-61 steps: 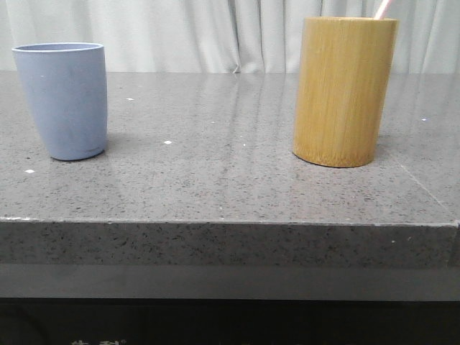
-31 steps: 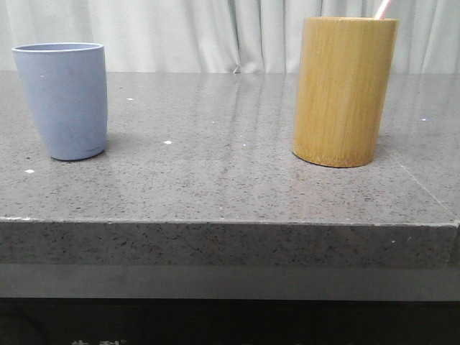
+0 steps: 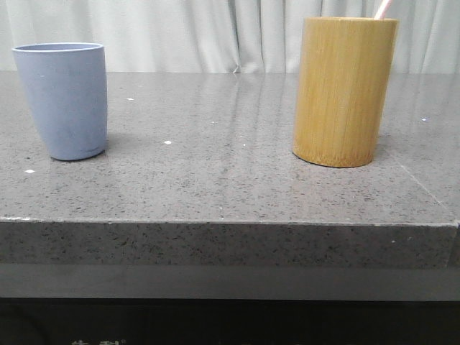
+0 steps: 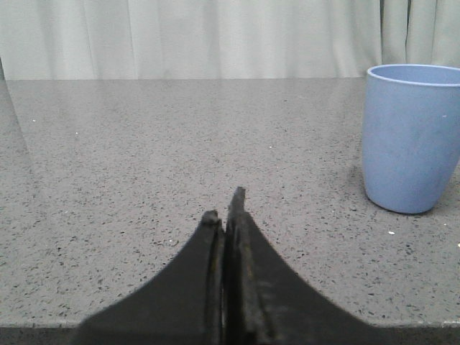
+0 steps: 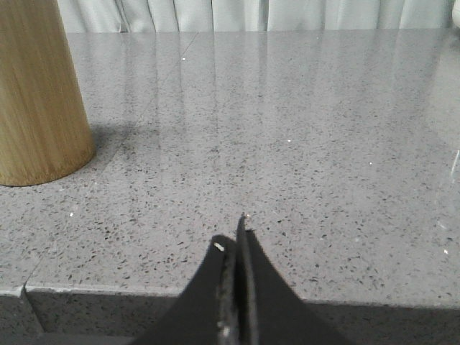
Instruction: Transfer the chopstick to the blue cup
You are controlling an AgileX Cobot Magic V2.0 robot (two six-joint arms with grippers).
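A grey speckled stone bench [image 3: 230, 180] stretches across the front view, with pale pleated curtains [image 3: 201, 32] hanging behind it. On the left side of the bench stands the blue cup [image 3: 63, 99], a matte periwinkle tumbler, upright, narrowing toward its base. Well apart from it, on the right side, stands a taller tan bamboo holder [image 3: 343, 92], also upright. The chopstick [image 3: 383, 8], thin and pale pink, pokes out above the holder's rim near its right edge, leaning to the right; just its tip is visible, and how it rests inside the holder cannot be told. In the left wrist view, the left pincer [image 4: 227, 208] hovers low near the front edge of the bench with its two dark fingers pressed together, holding nothing, and the blue cup [image 4: 410, 136] stands off to one side of it, not touching. In the right wrist view, the right pincer [image 5: 235, 237] is likewise closed and empty, fingers together above the bench edge, with the bamboo holder [image 5: 37, 93] standing apart from it.
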